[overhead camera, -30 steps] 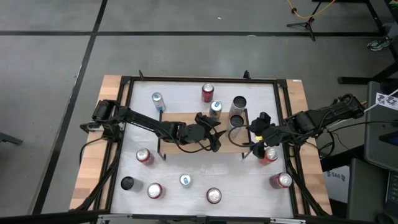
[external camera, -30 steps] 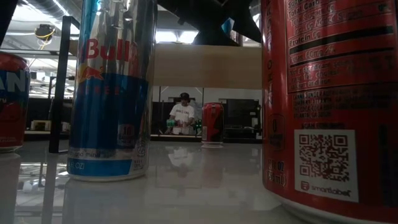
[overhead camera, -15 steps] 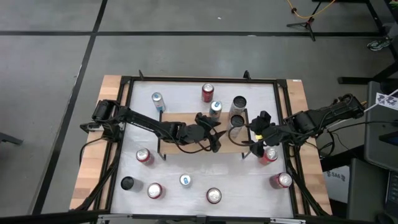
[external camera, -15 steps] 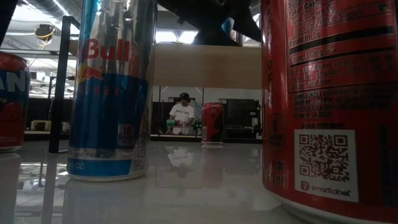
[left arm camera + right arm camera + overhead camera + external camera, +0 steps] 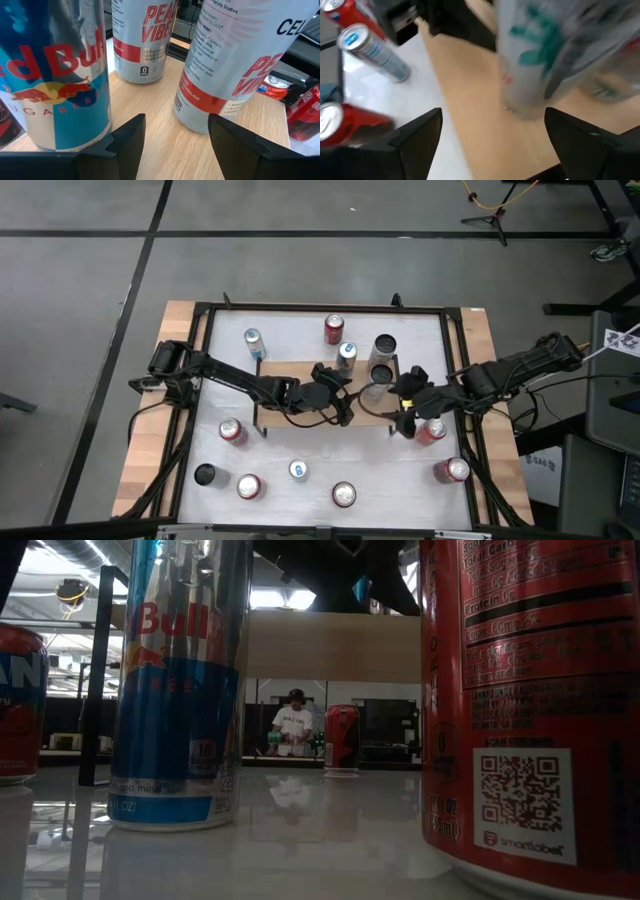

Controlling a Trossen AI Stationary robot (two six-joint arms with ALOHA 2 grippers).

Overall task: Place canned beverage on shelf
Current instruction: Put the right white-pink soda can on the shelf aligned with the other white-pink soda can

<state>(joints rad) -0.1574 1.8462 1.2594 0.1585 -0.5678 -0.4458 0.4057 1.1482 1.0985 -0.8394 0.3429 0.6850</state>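
Filling the near edge of the low view, a red can (image 5: 520, 700) shows a QR code with "smartlabel" printed under it and a nutrition panel too small to read; beside it a blue and silver Red Bull can (image 5: 180, 680) stands on the white worktop (image 5: 320, 840), with another red can (image 5: 342, 738) farther back and a person beyond the table in the room behind.

From the left wrist, the left gripper (image 5: 175, 137) hangs over the shelf (image 5: 165, 150), its fingers (image 5: 232, 140) parted with nothing between them. Just ahead on the light wooden board stand a Red Bull can (image 5: 52, 75) reading "SUGARFREE", a white can (image 5: 235, 65) lettered "PEACH VIBE" with "CEL" at its edge, probably Celsius, and behind it a second "PEACH VIBE" can (image 5: 142, 40). Red cans (image 5: 305, 112) sit lower, off the board.

The right gripper (image 5: 492, 135) stands wide open over the shelf's right part, holding nothing, facing a blurred pale can (image 5: 545, 55) with green lettering I cannot read.

From above, the shelf (image 5: 275, 395) lies mid-worktop with both grippers over it, left (image 5: 335, 392) and right (image 5: 405, 395). Loose cans ring it: silver-topped red ones (image 5: 232, 430) in front and at right, a slim blue one (image 5: 253, 340) and a red one (image 5: 334, 328) at the far side
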